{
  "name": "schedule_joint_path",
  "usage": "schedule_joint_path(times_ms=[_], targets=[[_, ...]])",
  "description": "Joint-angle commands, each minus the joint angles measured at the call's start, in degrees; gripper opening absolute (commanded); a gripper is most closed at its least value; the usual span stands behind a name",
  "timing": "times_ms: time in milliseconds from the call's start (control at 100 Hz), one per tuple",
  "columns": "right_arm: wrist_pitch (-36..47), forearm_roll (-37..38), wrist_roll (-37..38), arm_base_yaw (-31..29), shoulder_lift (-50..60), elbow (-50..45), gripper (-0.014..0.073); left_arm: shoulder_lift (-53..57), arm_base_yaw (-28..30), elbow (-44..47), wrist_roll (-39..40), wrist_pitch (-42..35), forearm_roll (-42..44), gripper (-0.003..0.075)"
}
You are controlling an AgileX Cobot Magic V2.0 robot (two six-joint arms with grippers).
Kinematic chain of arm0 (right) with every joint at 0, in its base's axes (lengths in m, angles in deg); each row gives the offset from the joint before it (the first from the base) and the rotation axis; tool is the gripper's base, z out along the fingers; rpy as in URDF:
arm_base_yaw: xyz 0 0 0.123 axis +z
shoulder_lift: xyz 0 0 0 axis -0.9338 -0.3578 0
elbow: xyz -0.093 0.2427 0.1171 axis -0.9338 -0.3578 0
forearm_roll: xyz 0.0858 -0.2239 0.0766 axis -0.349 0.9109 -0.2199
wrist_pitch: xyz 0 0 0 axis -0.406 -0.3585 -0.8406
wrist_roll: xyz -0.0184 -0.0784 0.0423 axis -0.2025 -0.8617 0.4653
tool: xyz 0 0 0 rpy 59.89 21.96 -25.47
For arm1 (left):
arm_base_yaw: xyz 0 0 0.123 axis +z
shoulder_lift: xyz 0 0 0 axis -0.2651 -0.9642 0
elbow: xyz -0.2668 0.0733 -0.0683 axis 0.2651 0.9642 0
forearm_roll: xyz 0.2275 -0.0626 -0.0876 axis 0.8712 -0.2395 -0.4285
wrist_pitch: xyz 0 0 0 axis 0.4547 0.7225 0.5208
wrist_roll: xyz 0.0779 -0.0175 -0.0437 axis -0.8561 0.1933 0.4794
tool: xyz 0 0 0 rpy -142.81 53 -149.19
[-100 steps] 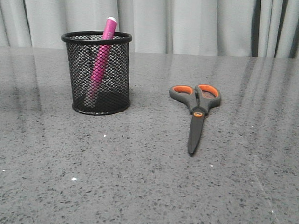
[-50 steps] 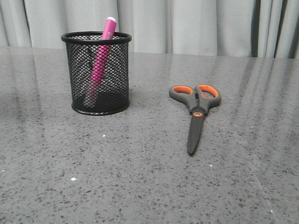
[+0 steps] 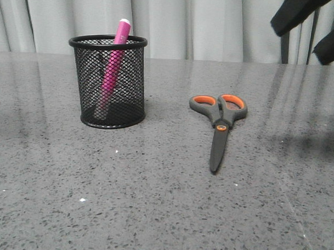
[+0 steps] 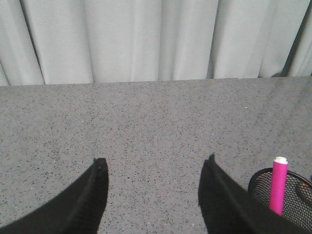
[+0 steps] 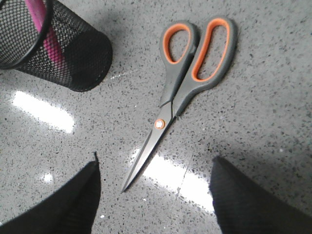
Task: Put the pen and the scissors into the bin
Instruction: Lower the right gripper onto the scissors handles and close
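The black mesh bin (image 3: pixel 106 82) stands upright on the left of the table, and the magenta pen (image 3: pixel 122 31) leans inside it with its cap above the rim. To the right, the scissors (image 3: pixel 218 127) lie flat and closed, with the orange-lined handles far and the blades pointing near. My right gripper (image 3: pixel 299 41) hangs open high above the table's right side. In the right wrist view it (image 5: pixel 155 158) is above the tip of the scissors (image 5: pixel 185 83), apart from them. My left gripper (image 4: pixel 155 160) is open and empty over bare table beside the bin (image 4: pixel 297 195).
The table (image 3: pixel 153 212) is grey speckled stone with bright glare patches. Pale curtains (image 3: pixel 214 28) hang behind its far edge.
The right gripper's fingers have come into the front view at the top right. The bin, pen and scissors have not moved.
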Motion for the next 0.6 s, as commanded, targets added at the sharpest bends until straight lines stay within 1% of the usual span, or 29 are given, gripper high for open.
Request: schedule_joint_path(times_ms=[0,40,70,110,150,230,300,370,420,590], targets=[[0.87,-1.48,-0.77,0.71,-0.68,3.06,0.0433,0.78,0.11,-1.47,0.63,-2.46,-2.12,0.0385],[0.88,0.00,0.00,1.77,-1.38,3.91,0.0433,0.78,0.11,-1.47,0.63,-2.46,-2.12,0.0385],[0.65,2.57,1.41,2.78,-1.91,4.58,0.0433,0.78,0.11,-1.47,0.63,-2.46,-2.16,0.0385],[0.65,6.51,5.24,4.78,-2.82,5.79,0.0433,0.78,0.11,-1.47,0.63,-2.46,-2.25,0.0385],[0.65,12.90,9.91,6.95,-3.65,6.85,0.0433,0.78,0.11,-1.47,0.63,-2.46,-2.25,0.0385],[0.32,26.15,19.01,13.15,-6.29,9.36,0.0433,0.78,0.11,-1.47,0.63,-2.46,-2.25,0.0385],[-0.34,32.86,24.94,17.62,-8.91,11.34,0.0433,0.78,0.11,-1.47,0.63,-2.46,-2.25,0.0385],[-1.31,35.18,28.17,20.35,-11.87,13.44,0.0433,0.78,0.11,-1.47,0.63,-2.46,-2.25,0.0385],[-2.10,35.18,29.55,21.29,-14.14,14.94,0.0433,0.78,0.11,-1.47,0.63,-2.46,-2.25,0.0385],[-2.89,35.82,34.68,21.57,-20.85,19.15,0.0433,0.78,0.11,-1.47,0.63,-2.46,-2.25,0.0385]])
